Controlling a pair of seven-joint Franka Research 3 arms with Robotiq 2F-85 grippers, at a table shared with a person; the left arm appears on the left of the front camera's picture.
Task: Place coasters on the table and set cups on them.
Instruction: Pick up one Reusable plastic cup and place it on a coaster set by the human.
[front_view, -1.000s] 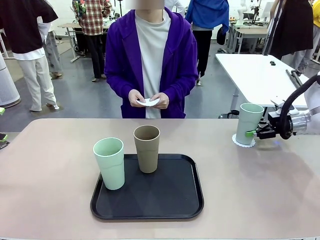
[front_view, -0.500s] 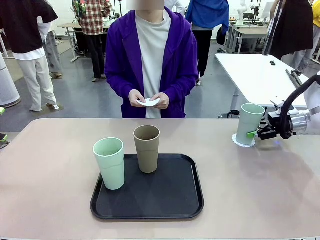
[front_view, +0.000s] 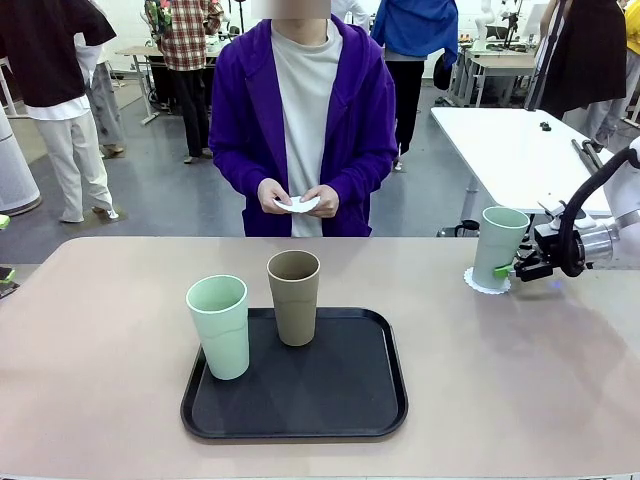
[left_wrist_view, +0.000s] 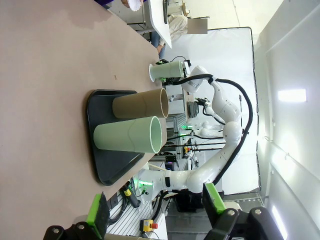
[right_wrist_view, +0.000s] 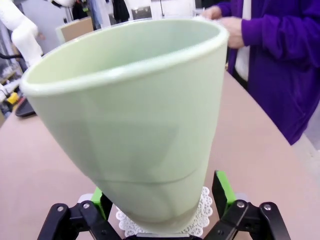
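A mint green cup (front_view: 499, 245) stands on a scalloped white coaster (front_view: 480, 283) at the table's right side. My right gripper (front_view: 512, 268) is open around its base, a green pad (right_wrist_view: 221, 192) on each side of the cup (right_wrist_view: 140, 115) above the coaster (right_wrist_view: 204, 209). A second mint cup (front_view: 220, 325) and a tan cup (front_view: 294, 296) stand on the black tray (front_view: 300, 405). The person across the table holds another white coaster (front_view: 298, 204) in both hands. My left gripper (left_wrist_view: 155, 215) is open with nothing in it, well above the table at the left, facing both tray cups (left_wrist_view: 135, 120).
The beige table (front_view: 100, 330) has free room left of the tray and between the tray and the right cup. A white table (front_view: 520, 150) stands behind on the right. Other people stand farther back.
My right gripper has opened and let go of the mint cup, which stays upright on its coaster. The gripper has drawn back slightly to the right.
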